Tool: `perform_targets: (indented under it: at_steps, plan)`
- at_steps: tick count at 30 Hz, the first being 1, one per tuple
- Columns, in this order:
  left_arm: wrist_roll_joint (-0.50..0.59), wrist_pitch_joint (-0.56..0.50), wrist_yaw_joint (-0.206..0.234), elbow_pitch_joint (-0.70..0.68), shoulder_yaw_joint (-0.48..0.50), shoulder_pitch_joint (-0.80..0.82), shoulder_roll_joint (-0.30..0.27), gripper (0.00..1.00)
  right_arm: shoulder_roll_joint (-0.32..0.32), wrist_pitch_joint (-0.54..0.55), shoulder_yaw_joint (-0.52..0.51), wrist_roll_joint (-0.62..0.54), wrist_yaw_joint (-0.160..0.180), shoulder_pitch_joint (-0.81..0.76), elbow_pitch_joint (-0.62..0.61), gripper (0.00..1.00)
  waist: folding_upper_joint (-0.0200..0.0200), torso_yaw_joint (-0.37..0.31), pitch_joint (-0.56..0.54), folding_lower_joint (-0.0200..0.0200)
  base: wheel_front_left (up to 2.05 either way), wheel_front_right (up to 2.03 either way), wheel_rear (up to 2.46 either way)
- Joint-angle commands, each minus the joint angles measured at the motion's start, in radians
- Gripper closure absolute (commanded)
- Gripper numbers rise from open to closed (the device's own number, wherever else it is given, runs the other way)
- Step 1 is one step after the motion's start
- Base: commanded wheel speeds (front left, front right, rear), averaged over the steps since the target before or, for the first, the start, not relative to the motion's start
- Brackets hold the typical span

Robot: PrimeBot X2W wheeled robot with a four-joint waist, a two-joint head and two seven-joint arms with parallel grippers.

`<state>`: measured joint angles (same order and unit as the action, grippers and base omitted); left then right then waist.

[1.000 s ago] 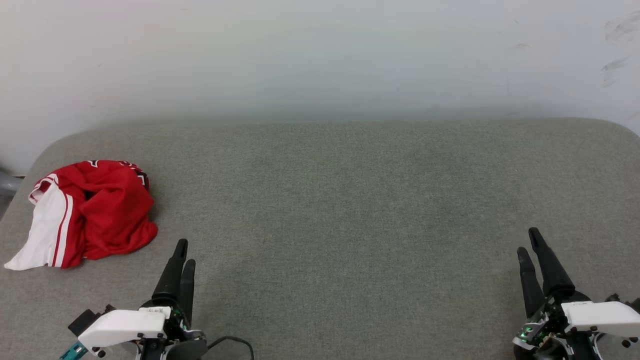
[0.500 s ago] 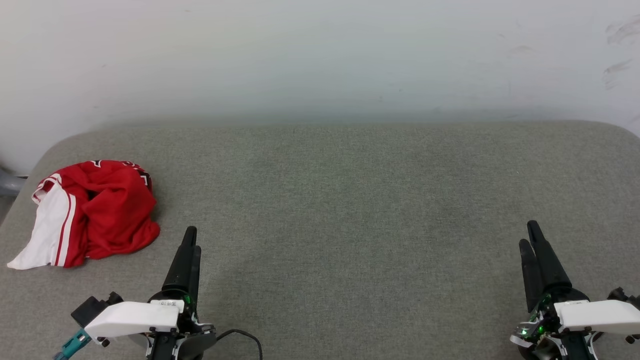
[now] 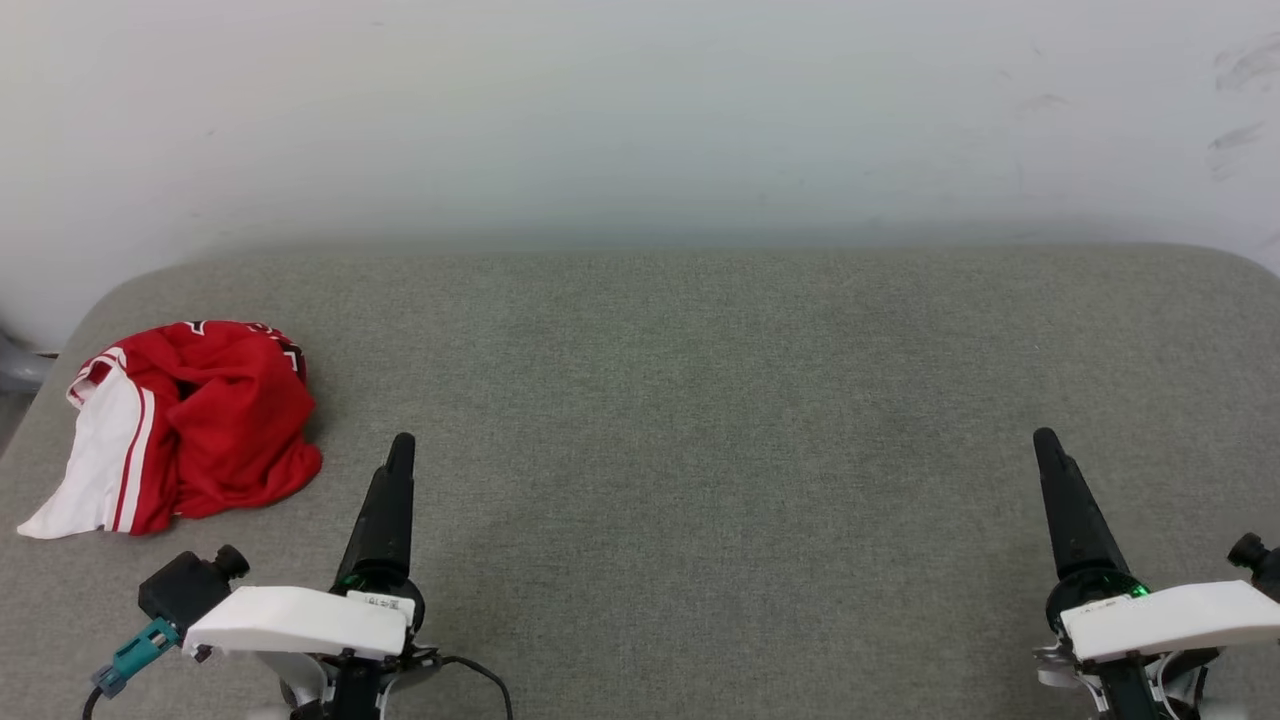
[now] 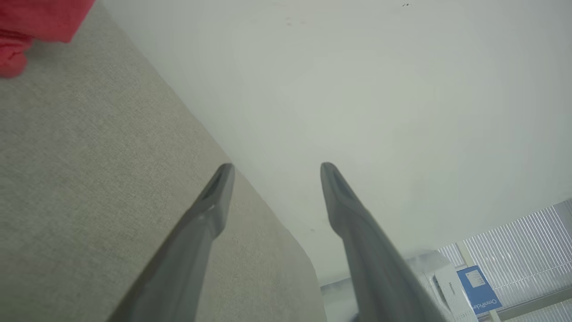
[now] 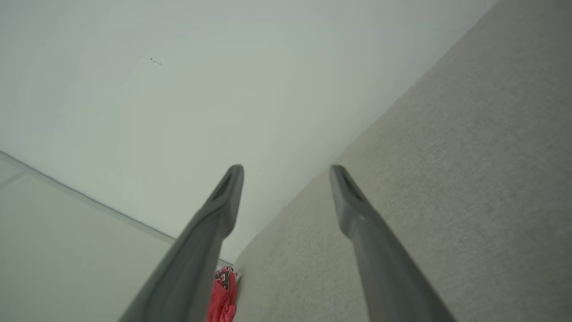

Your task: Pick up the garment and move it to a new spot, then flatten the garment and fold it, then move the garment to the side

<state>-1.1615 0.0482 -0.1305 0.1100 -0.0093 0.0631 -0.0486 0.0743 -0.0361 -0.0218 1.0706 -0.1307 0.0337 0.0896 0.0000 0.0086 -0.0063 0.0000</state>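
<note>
Left gripper (image 3: pixel 400 446): jaws spread, nothing between the fingers, tips over bare grey padded surface (image 3: pixel 700 400). Right gripper (image 3: pixel 1046 442): likewise spread and empty.

Garment (image 3: pixel 200 420): lies forward of the left gripper and off to its outer side, near but apart from the fingertips. From the right gripper it is well apart, far across the surface toward the other arm. It rests on the surface as a crumpled heap, with the red body bunched on the side facing the left gripper. The white sleeve (image 3: pixel 95 470), striped in red, is spread flat on the far outer side, close to the surface's edge. There is dark print at the heap's back rim, too small to read. Beyond everything is a pale wall (image 3: pixel 640 120).

Handling, judged:
- Light, limp knit with no stiffness; it will drape and hang from whatever point is pinched. Not fragile.
- The cloth looks smooth, so a single layer may slide out of the long fingers.
- Best hold is probably the raised red fold on the near side of the heap, where several layers stack.
- Avoid taking the flat sleeve alone, as the rest of the shirt would drag.
- The left arm is the obvious one to take it.
</note>
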Motion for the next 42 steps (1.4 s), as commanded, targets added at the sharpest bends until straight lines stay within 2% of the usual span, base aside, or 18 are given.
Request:
perform_targets:
  at_steps: [1,11,19,42]
  plan:
    - [0.052,0.01,0.0,-0.024,-0.009,0.012,-0.002,0.0,0.006,-0.006,0.003,-0.057,0.0,0.016,-0.029,0.0,0.0,0.0,-0.001,0.0,0.0,0.0,0.0]
    - [0.327,0.043,0.0,-0.05,-0.026,0.013,-0.021,0.0,0.006,0.03,0.013,-0.367,0.0,-0.004,-0.101,0.0,0.0,0.0,-0.003,0.0,0.0,0.0,0.0]
    - [0.511,0.068,0.016,-0.045,-0.047,0.005,-0.049,0.0,0.018,0.058,0.013,-0.538,0.0,-0.025,-0.122,0.0,0.0,-0.001,-0.004,0.0,0.0,0.0,0.0]
    - [0.781,0.126,0.064,0.003,-0.102,-0.009,-0.091,0.0,-0.019,0.062,-0.041,-0.854,0.0,-0.077,-0.154,0.0,0.0,0.001,-0.012,0.0,0.0,0.0,0.0]
